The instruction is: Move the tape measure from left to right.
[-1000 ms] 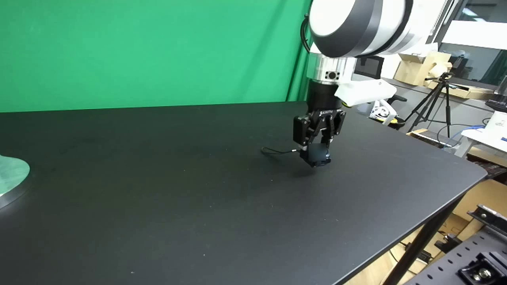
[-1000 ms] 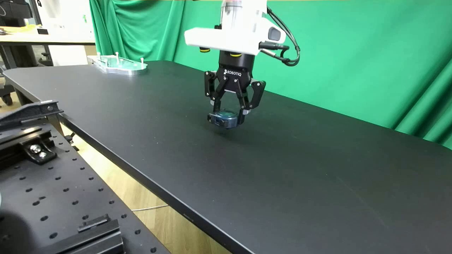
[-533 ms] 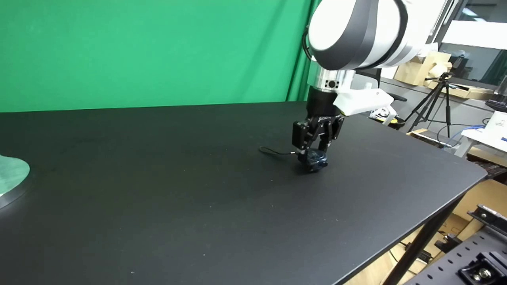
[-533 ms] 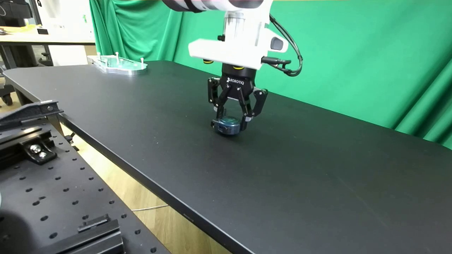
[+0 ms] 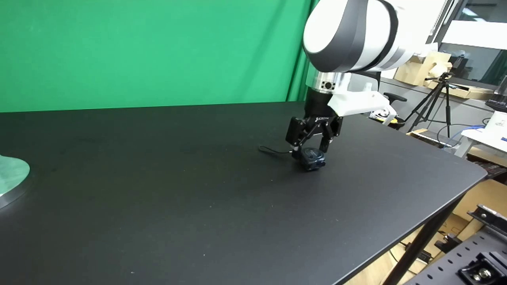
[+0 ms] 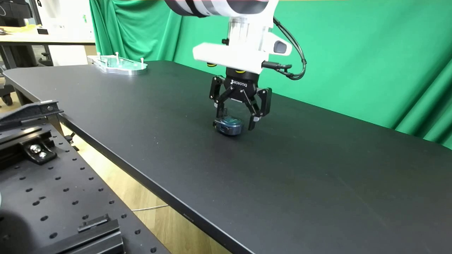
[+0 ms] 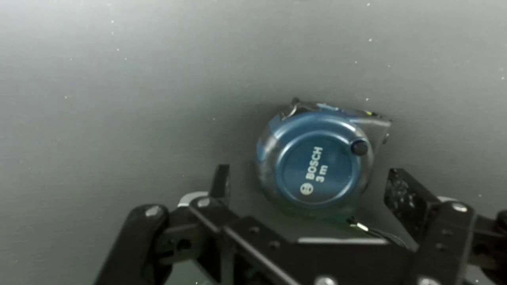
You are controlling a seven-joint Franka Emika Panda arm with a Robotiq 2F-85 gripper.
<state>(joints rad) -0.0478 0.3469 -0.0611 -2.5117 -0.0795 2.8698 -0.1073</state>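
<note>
On the right part of the dark table, as it looks in an exterior view, the tape measure seems to rest with its printed face up, between my two fingers. These stand apart: in the wrist view I see a gap on each side of it, so I believe that nothing is clamped. I judge that the step in hand is to let go and to leave it at this place; whether it lies far enough right for the task, I cannot say with certainty. To do it well, I should rise straight and slowly, without sideways swing, because a finger just beside it could push or tip it. The black strap asks for more attention. In the wrist view it passes near the finger at the right, and touching or not, I cannot tell. If it hooks there, the tape measure may be dragged, so I would watch it while lifting.
</note>
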